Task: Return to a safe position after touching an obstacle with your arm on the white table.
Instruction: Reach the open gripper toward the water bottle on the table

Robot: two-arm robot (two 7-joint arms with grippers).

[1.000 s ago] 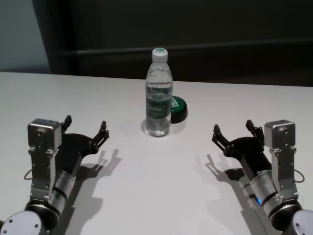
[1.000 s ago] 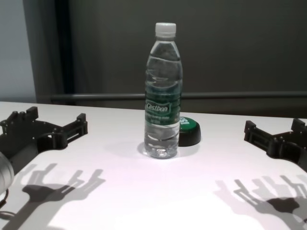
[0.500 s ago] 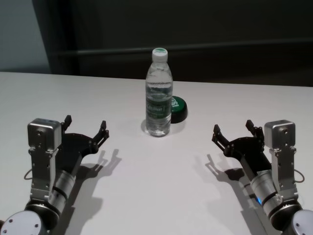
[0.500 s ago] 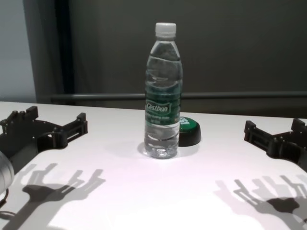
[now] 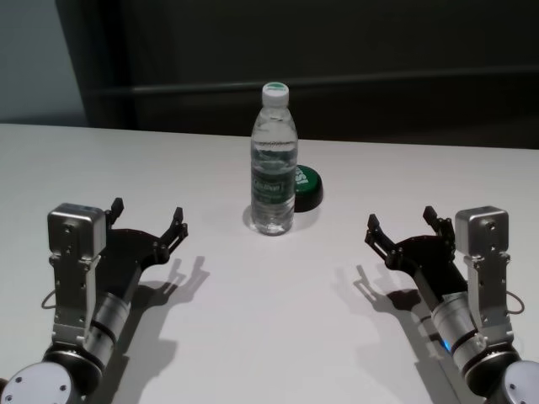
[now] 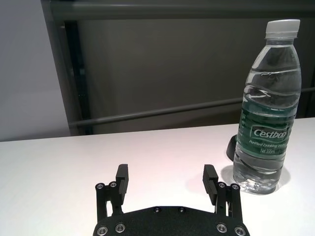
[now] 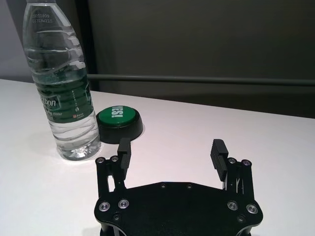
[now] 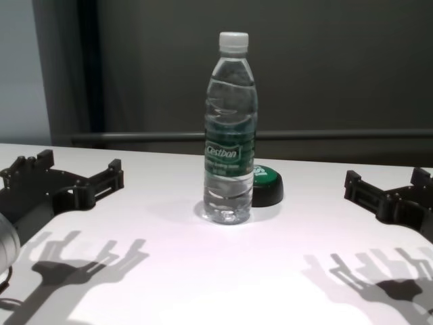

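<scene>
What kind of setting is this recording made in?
Probably a lab or test bench: a bare white table against a dark wall, holding only a water bottle and a green-topped puck.

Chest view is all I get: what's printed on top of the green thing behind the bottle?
Observer: The right wrist view shows white lettering on the green puck, too unclear to read.
Operator: Is the puck touching the bottle?
Observer: From the head view they overlap, so I cannot tell; the bottle stands upright, nearer the robot.
Operator: Are both grippers clear of it?
Observer: Yes. The left gripper and right gripper are open, low over the white table, apart from the bottle on either side.
</scene>
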